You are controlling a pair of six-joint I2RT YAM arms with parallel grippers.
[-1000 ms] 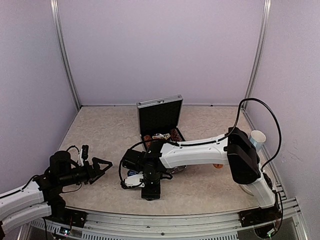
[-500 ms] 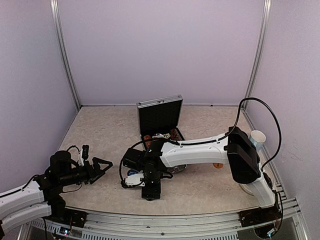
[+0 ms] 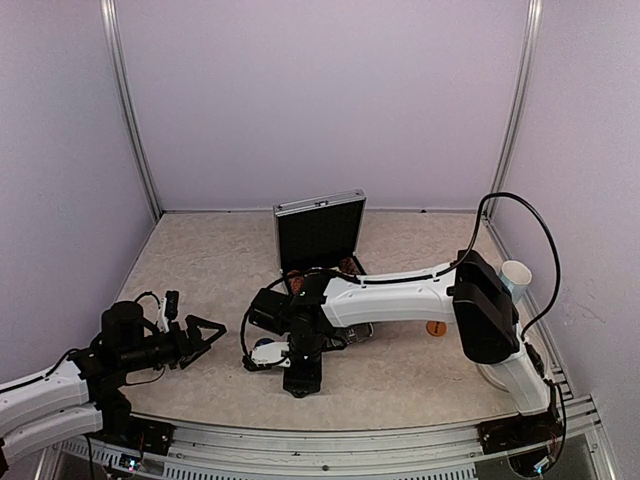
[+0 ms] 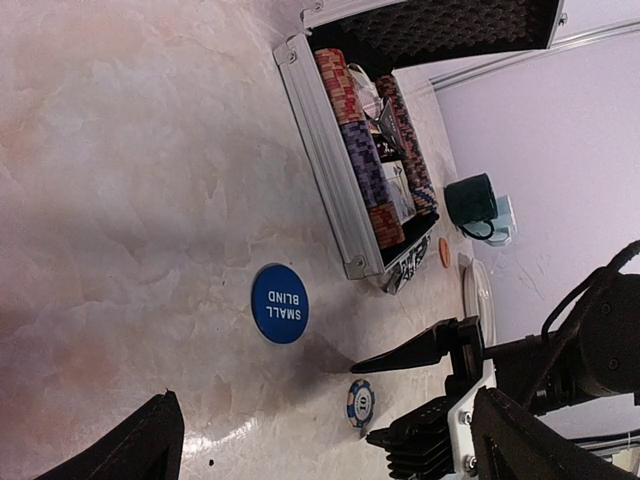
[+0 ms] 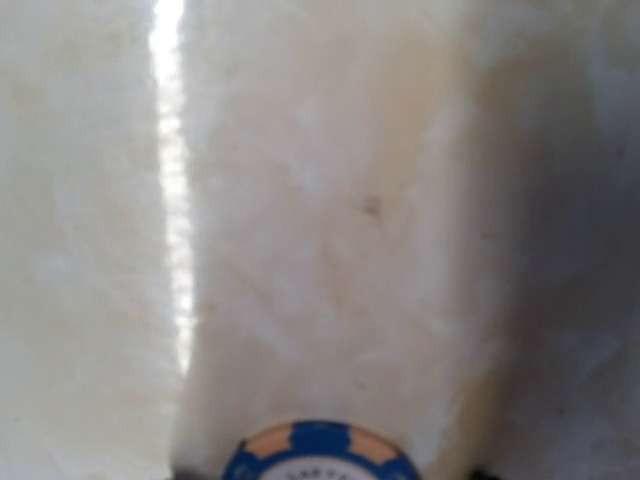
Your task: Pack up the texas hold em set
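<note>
In front of the open aluminium case [image 3: 318,232], the right arm reaches low, right gripper [image 4: 364,401] parted astride a blue chip [image 5: 320,455]; left gripper [image 3: 205,330] gapes farther left.

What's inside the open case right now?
Left wrist view: the case holds rows of chips, red and purple, with pale card-like items between them. From above, the right arm covers most of its tray; nothing below the top layer shows.
</note>
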